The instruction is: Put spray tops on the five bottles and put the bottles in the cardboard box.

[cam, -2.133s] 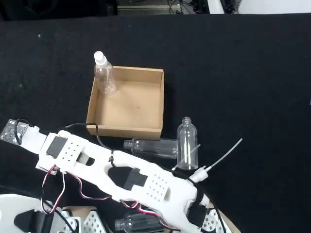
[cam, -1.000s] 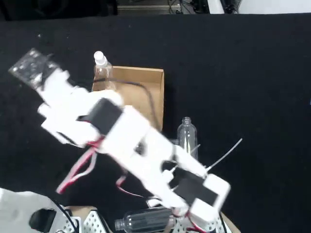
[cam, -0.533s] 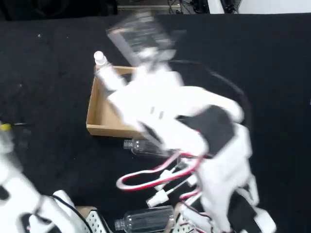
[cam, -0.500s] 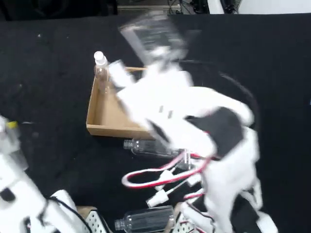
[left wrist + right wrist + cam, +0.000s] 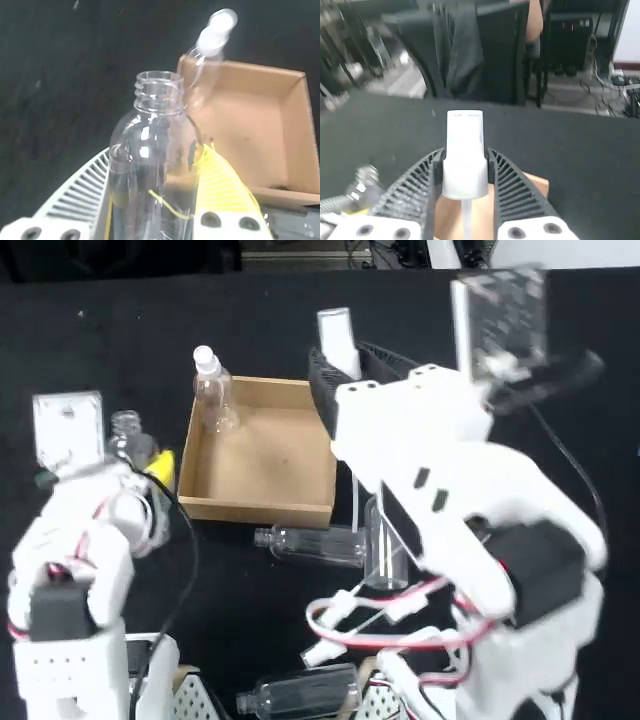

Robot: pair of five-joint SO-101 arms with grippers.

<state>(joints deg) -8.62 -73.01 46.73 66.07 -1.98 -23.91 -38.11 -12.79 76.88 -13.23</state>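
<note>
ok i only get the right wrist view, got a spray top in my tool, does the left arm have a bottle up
observer: yes, the left tool is shut on an upright bottle, neck open, ready for your spray top
operator: anything in the box
observer: one capped bottle sits in a corner of the box
operator: and loose ones
observer: three bottles on the table, one lying beside the box's near wall

The left pincer (image 5: 155,170) is clamped around an upright bottle (image 5: 150,210) and the right pincer (image 5: 465,155) around a top (image 5: 465,175), both raised.
</note>
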